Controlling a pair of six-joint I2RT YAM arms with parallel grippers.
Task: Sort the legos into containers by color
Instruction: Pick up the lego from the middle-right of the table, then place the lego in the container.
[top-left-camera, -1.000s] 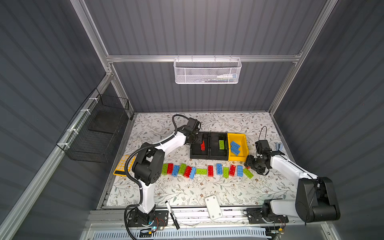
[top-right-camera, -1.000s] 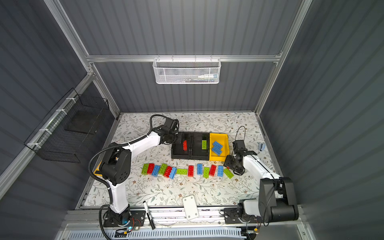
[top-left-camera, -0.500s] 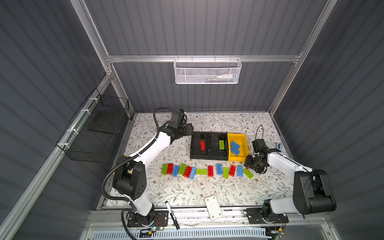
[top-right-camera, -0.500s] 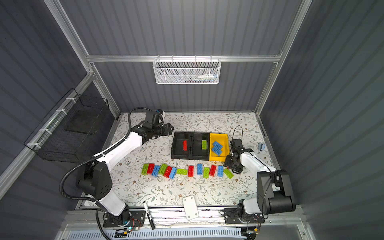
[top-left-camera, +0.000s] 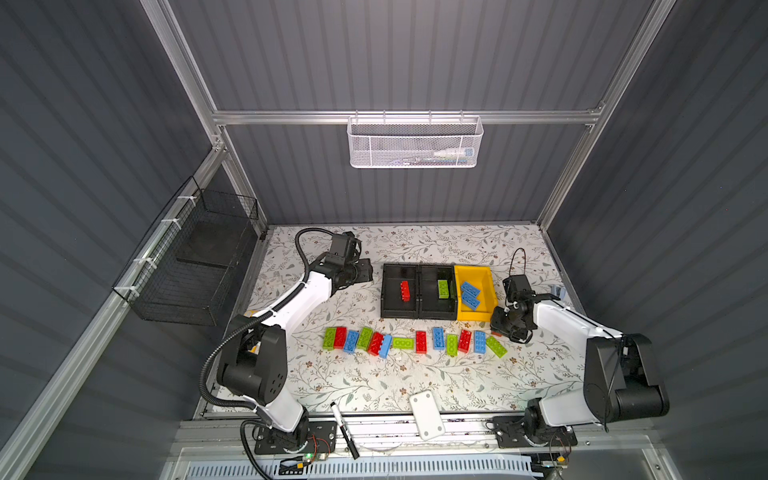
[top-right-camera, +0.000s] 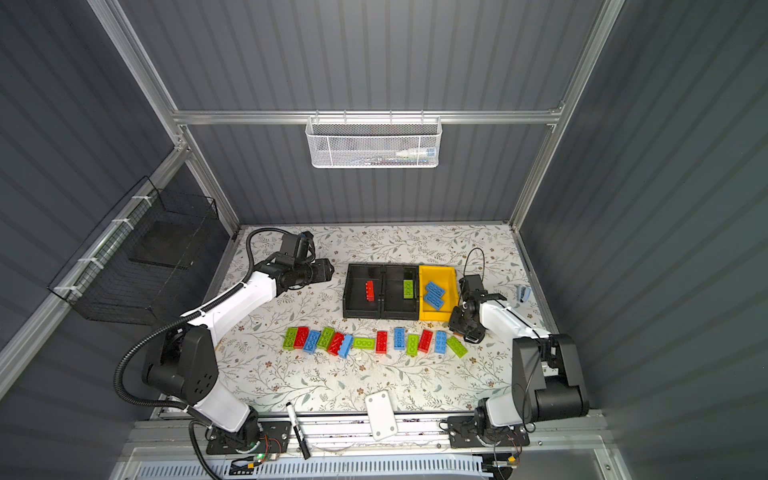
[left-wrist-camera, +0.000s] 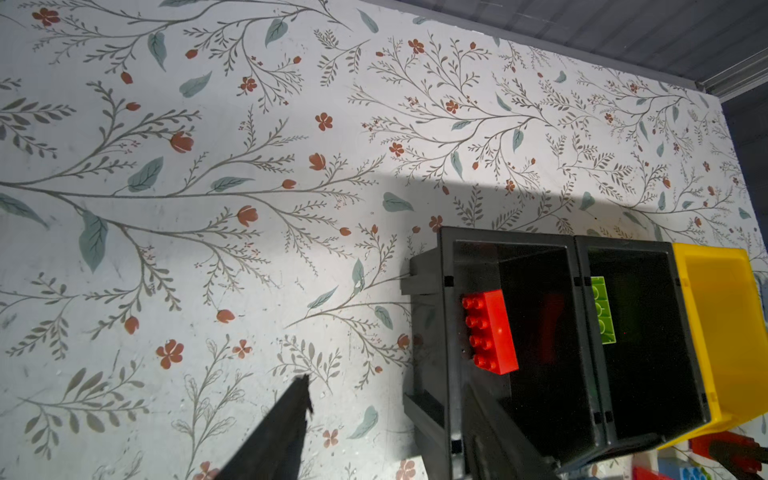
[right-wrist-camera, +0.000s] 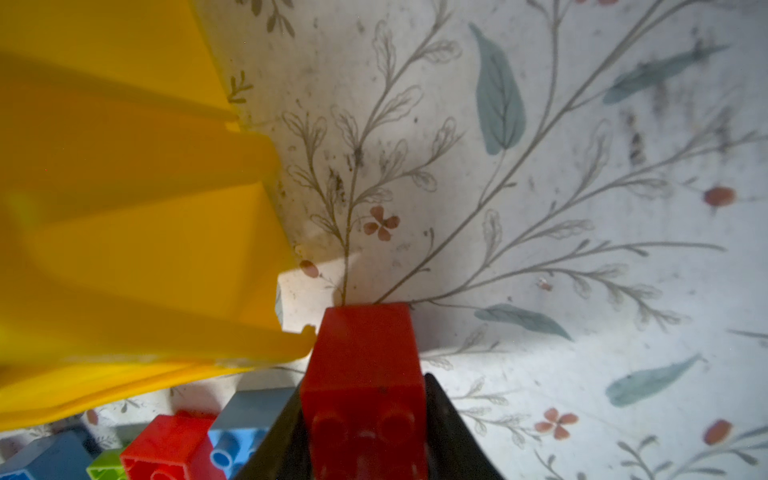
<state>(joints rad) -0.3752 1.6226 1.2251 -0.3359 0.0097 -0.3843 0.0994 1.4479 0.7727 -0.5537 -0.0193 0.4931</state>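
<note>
We see right gripper (right-wrist-camera: 361, 390) clamped on red brick (right-wrist-camera: 361, 353) by its flat side walls, just beside yellow bin (right-wrist-camera: 124, 208) front corner. We judge brick light, rigid, slick; side walls grip better than studs. Left gripper (left-wrist-camera: 386, 382) gapes, empty.

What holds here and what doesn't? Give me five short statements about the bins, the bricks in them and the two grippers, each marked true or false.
1. The left black rectangular plastic bin holds one red studded plastic brick. True.
2. The bright yellow plastic bin holds three light blue bricks. False: it holds two light blue studded bricks.
3. The right gripper grips a second red brick. True.
4. The left gripper carries a green brick. False: its jaws are open and empty, beside the left black bin.
5. The middle black bin is empty. False: one lime green studded brick lies in it.
</note>
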